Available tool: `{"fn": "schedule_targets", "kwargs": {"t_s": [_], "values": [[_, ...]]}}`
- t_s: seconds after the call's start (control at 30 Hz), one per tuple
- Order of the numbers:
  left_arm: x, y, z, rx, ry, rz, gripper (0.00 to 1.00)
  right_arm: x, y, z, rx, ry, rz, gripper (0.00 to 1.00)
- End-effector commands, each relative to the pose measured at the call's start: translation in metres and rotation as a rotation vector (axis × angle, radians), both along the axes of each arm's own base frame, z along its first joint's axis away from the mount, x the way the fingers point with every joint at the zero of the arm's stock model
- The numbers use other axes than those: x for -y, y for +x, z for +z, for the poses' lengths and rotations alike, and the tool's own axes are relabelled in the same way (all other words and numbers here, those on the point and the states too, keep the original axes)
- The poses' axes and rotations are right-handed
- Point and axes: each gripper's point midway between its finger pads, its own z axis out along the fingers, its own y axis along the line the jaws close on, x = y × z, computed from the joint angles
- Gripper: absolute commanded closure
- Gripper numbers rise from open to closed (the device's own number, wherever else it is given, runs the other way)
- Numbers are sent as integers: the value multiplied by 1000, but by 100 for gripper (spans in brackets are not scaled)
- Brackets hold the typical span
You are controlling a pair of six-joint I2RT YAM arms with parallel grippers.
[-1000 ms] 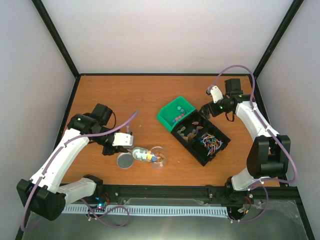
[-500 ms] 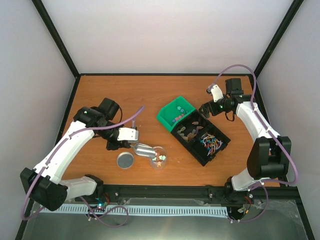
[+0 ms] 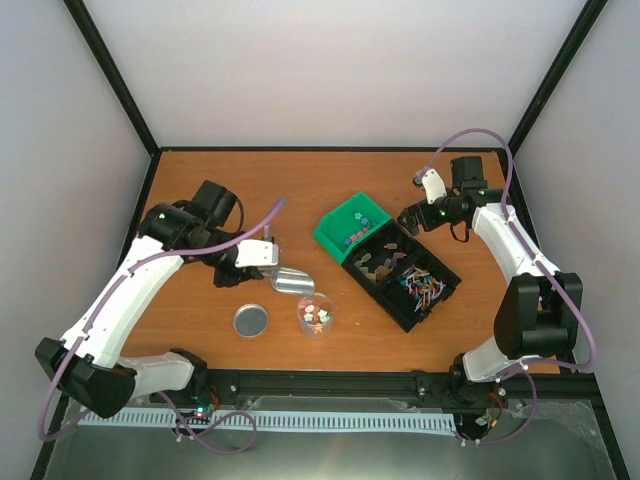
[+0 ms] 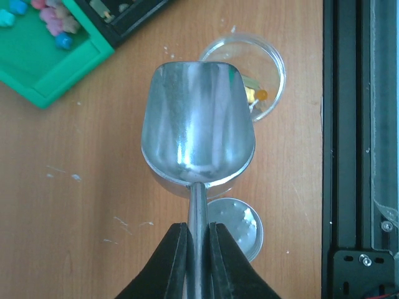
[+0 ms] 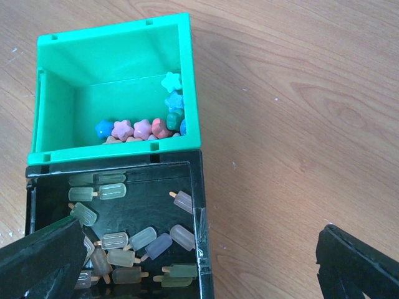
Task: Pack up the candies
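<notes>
The candies, small star-shaped pieces in pink, blue, green and red, lie in the green bin [image 5: 56,43] along its near wall [image 5: 143,128]. More candies [image 3: 318,313] sit in the clear round jar [image 3: 316,322]. My left gripper [image 3: 262,258] is shut on the handle of a metal scoop [image 4: 198,124]. The scoop is empty and hangs just above and left of the jar [image 4: 269,59]. My right gripper [image 5: 196,240] is open and empty above the seam of the green bin and the black bin [image 5: 202,249].
The jar's metal lid [image 3: 251,320] lies flat on the table left of the jar; it also shows under the scoop handle in the left wrist view [image 4: 242,225]. The black bins [image 3: 400,275] hold pale popsicle-shaped pieces and thin coloured sticks. A black rail runs along the near table edge [image 4: 349,149].
The scoop held candies over the jar a second ago. They dropped into the jar, and my left gripper has drawn the empty scoop up and toward the far side of the table. The right arm is still.
</notes>
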Motion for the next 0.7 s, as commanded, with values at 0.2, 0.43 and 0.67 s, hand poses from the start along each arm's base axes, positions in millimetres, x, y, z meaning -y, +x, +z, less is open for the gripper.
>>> {"fn": "schedule_targets", "kwargs": {"t_s": [0.2, 0.43, 0.67], "values": [[18, 47, 36, 57, -47, 154, 99, -6, 8, 6, 15, 16, 32, 0], [32, 80, 39, -43, -47, 326, 99, 2, -4, -7, -21, -27, 60, 0], [49, 91, 25, -89, 41, 374, 99, 21, -22, -28, -92, -73, 80, 0]]}}
